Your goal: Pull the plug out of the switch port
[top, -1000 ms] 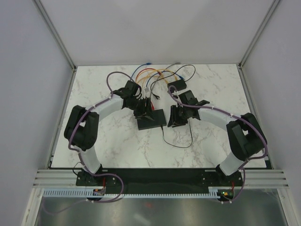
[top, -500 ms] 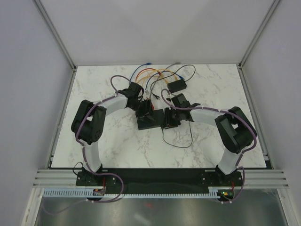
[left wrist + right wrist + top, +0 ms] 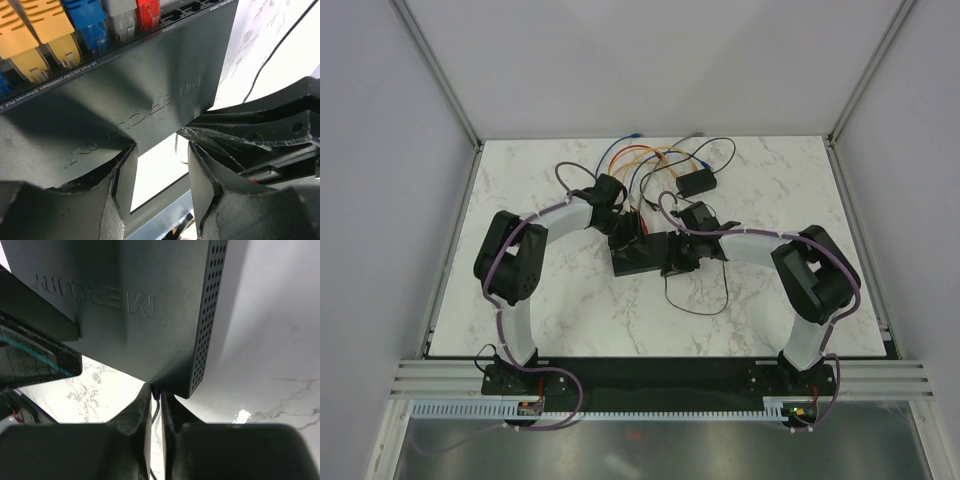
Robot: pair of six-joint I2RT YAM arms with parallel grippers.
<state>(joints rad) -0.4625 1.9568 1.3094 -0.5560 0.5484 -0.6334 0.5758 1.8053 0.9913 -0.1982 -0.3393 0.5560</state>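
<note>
– Top external first: where does the flat black rectangular switch box [image 3: 642, 258] sit?
– On the white marbled bench [image 3: 560, 300], between the two tools. It lies just ahead of the left tool [image 3: 626, 238] and right beside the right tool [image 3: 676, 256], which meets its right end.
– Left wrist: is that tool holding anything?
– No. The left tool [image 3: 159, 150] is released. Its fingers [image 3: 122, 170] stand apart with bare bench showing in the gap, and the tips sit at the switch's plain long edge. I cannot tell whether they press on it.
– And the ports?
– They run along the edge farthest ahead of that tool. Seated in them are two yellow plastic plugs [image 3: 47, 22], a blue plug [image 3: 85, 15], a grey plug [image 3: 122, 17] and a red plug [image 3: 147, 10]. The other arm's black tool lies just to the right of the fingers.
– Right wrist?
– The right tool [image 3: 156, 392] is clenched down to a slit, with a thin black cord [image 3: 155, 407] caught in it. The switch's corner, with its perforated side wall, sits directly ahead of the fingertips.
– Anything farther off?
– A small black adapter block [image 3: 697, 182] lies beyond the right tool, apart from the switch. A bundle of coloured cables [image 3: 645, 158] fans out beyond the left tool.
</note>
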